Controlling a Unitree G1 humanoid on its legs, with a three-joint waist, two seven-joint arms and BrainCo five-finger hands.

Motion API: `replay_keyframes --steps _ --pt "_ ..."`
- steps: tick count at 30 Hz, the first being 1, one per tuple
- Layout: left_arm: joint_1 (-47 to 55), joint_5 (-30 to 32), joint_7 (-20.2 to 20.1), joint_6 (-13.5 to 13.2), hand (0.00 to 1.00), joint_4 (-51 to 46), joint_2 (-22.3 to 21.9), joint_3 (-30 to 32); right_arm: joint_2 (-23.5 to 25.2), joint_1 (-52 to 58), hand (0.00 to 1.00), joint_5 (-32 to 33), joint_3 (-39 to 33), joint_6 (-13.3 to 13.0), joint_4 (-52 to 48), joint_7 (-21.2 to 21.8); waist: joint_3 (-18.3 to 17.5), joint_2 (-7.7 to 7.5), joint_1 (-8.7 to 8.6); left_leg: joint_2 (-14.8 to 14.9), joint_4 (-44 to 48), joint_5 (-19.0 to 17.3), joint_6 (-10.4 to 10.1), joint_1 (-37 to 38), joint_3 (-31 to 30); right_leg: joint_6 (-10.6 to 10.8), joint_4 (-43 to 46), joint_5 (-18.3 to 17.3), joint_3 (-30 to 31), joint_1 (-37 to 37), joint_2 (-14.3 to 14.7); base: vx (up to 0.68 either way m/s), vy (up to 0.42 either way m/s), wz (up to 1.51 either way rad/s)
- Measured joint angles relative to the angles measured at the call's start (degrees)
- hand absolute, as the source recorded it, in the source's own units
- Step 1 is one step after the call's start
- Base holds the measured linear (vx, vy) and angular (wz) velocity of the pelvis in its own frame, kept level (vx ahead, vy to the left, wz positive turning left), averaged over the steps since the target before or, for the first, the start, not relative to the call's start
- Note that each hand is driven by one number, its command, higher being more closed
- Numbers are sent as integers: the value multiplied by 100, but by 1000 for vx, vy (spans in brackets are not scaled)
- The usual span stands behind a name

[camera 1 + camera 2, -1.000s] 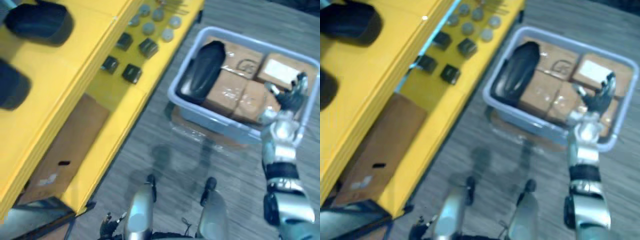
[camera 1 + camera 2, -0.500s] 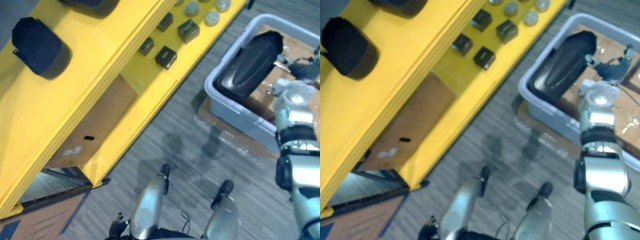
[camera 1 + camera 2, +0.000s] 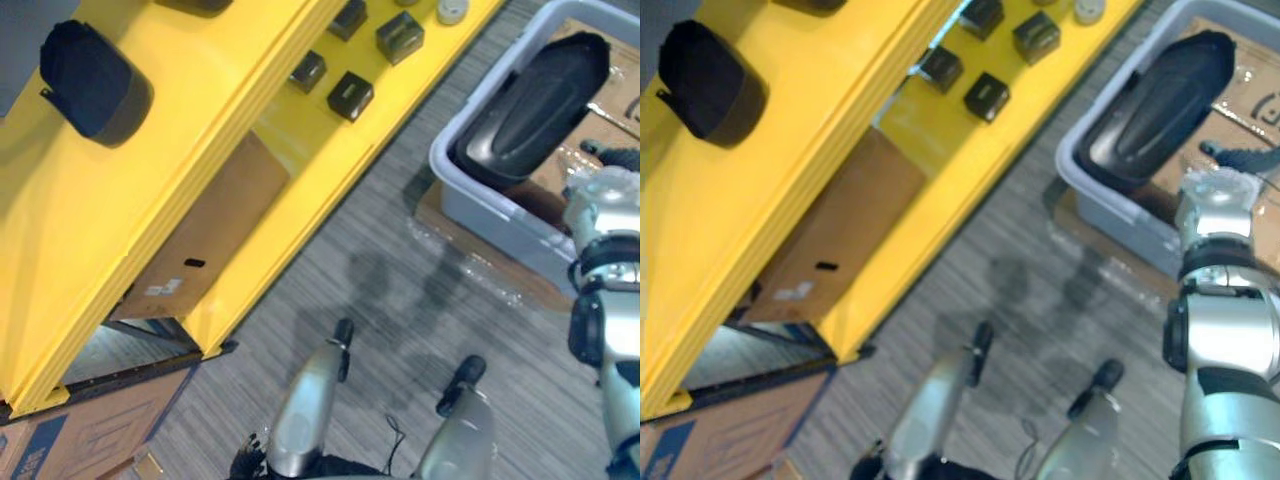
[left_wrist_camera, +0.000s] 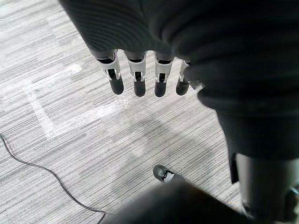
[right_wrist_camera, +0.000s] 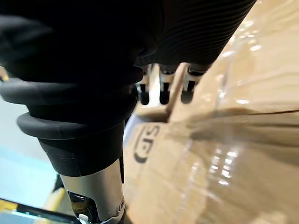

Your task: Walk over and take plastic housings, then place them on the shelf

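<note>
Your right hand hovers spread over the boxes in the bin at 2 o'clock, beside the housing. Your left hand hangs relaxed above the floor.

Four small black blocks lie near a pale disc; a brown cardboard box sits nearby.

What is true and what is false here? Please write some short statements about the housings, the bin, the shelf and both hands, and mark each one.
1. A black housing lies in the grey bin. True.
2. The right hand grips a housing. False: it is open and holds nothing, above the cardboard boxes.
3. The left hand hangs open over the floor. True.
4. The yellow shelf bears no housing. False: a dark housing lies on its top board.
</note>
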Motion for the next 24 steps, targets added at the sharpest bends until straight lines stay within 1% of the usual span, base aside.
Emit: replay_keyframes --steps 3,6,7,10,11,13,15,17,21,22,24 --pt "-78 -40 -102 -4 0 13 16 -101 -129 0 0 -186 177 50 165 296 -57 81 83 -27 -24 30 5 -32 -8 -2 19 -2 -5 -48 -30 -15 5 4" --pt "-93 -39 -126 -4 0 15 9 -157 -301 -1 0 -334 348 35 163 528 -109 156 95 -35 -14 31 6 -88 -44 -2 8 -2 -57 -55 -38 -5 7 7" --pt "-130 -36 -184 -5 0 31 9 -179 -384 -2 0 -381 400 -31 164 542 -140 198 94 -36 -9 35 6 -154 -89 -3 3 -2 -114 -73 -36 -7 5 13" --pt "-143 -39 -226 -7 0 34 3 -181 -409 -11 0 -389 537 -206 161 455 -146 207 122 -20 -36 60 -11 -175 -103 -9 -17 -5 -141 -95 -22 -1 0 3" --pt "-144 -40 -229 -7 0 33 2 -182 -409 -19 0 -391 546 -229 157 396 -146 207 130 -16 -42 61 -12 -174 -103 -10 -21 -6 -145 -95 -18 0 0 0" --pt "-148 -42 -230 -9 0 29 1 -187 -412 -33 0 -401 546 -296 130 168 -147 208 153 -8 -50 61 -13 -173 -99 -10 -37 -5 -150 -93 -11 0 0 0" --pt "-151 -46 -231 -16 0 27 2 -201 -413 -42 0 -417 544 -338 105 -193 -147 207 171 -5 -52 61 -13 -164 -94 -10 -53 -5 -157 -77 -10 0 0 0" --pt "-159 -51 -235 -78 0 25 13 -253 -424 -67 0 -606 542 -323 102 -614 -147 207 207 5 -69 60 -14 -115 -91 -11 -82 -4 -166 -29 4 0 0 0" --pt "-160 -219 -270 -199 0 21 31 -358 -454 -315 0 -620 557 -156 61 -1215 -147 208 221 57 -102 56 -19 -5 -94 -22 -194 3 -195 108 62 -8 -2 -2" --pt "-160 -221 -270 -218 0 0 40 -387 -463 -400 0 -685 592 -60 39 -1381 -148 209 218 78 -104 50 -27 29 -91 -39 -216 -7 -207 143 77 -20 -1 -4" --pt "-160 -226 -270 -216 0 -17 46 -398 -537 -515 0 -727 729 74 -44 -1580 -148 209 216 107 -111 49 -29 43 -81 -59 -222 -14 -214 148 95 -14 -4 -5"
